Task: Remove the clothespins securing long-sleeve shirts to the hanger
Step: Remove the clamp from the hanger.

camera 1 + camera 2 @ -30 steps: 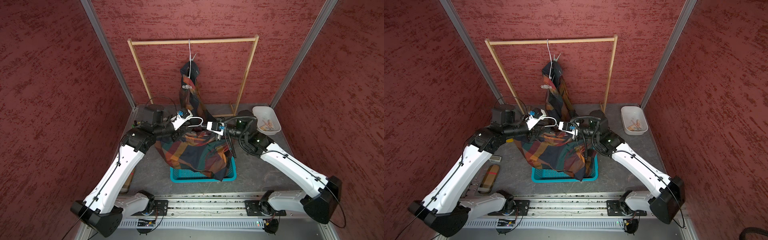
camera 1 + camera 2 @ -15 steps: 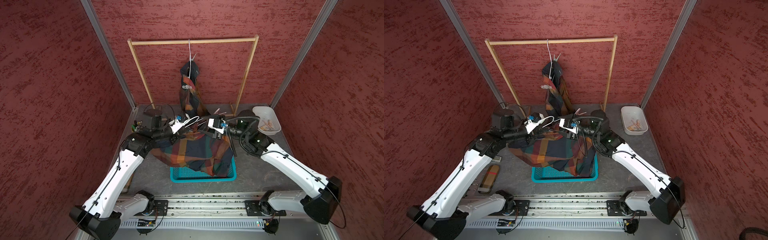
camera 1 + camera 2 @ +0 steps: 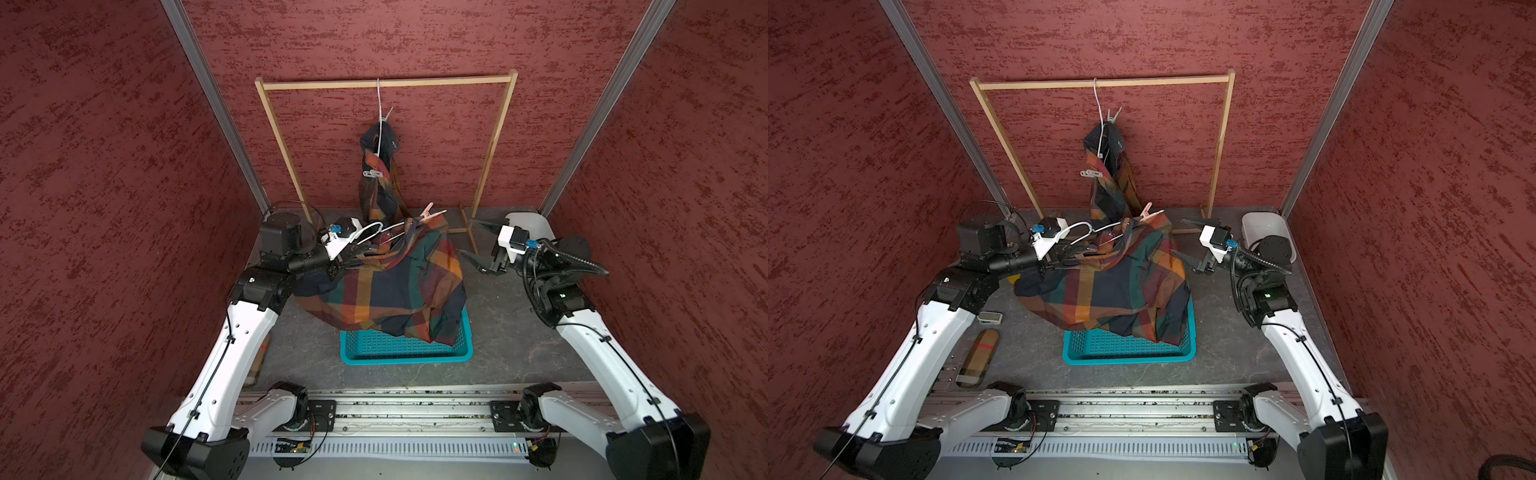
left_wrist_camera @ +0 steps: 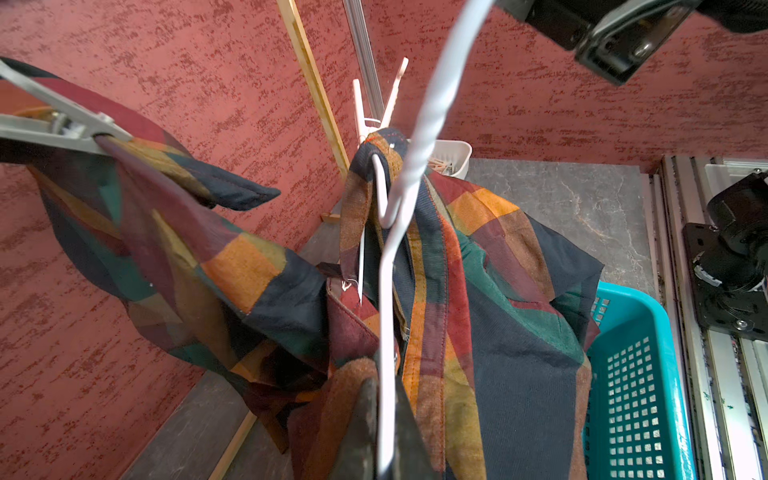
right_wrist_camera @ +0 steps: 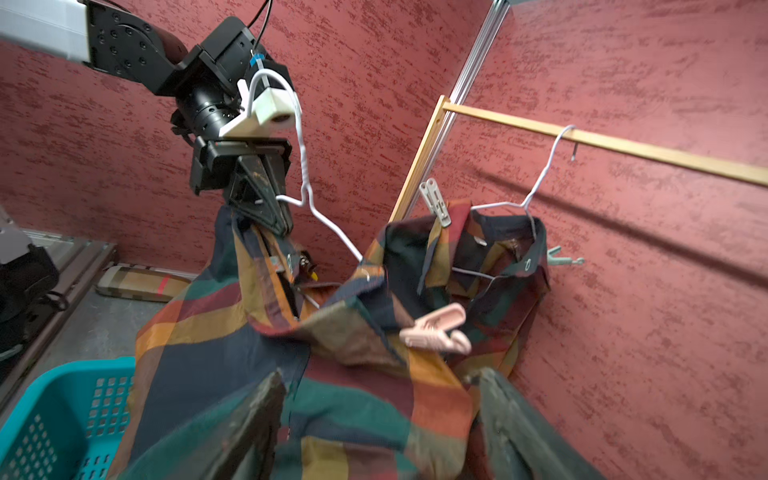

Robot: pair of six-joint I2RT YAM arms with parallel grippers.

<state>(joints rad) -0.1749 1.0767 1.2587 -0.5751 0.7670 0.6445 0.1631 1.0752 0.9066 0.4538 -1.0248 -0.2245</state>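
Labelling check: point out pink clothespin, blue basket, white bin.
pink clothespin [image 5: 432, 327], right wrist view, mid body.
blue basket [image 3: 405, 358], in a top view, front rim.
white bin [image 3: 1262, 220], in a top view, bare far end.

My left gripper [image 3: 360, 250], at centre left of the frame, is clamped shut on the loose hanger [image 3: 371, 231]. Its plaid shirt [image 3: 395, 286] drapes down over the rim of the teal basket [image 3: 405, 356] at lower centre. A pink clothespin [image 3: 432, 215] sticks up from that shirt's upper right edge. My right gripper [image 3: 478, 243] hangs at centre right, jaws spread wide and holding nothing, near the shirt but apart from it. Behind, the second shirt [image 3: 380, 187] hangs from the wooden rack [image 3: 386, 83] on the hung hanger [image 3: 379, 104], with a pale clothespin [image 3: 372, 173] on its left edge.
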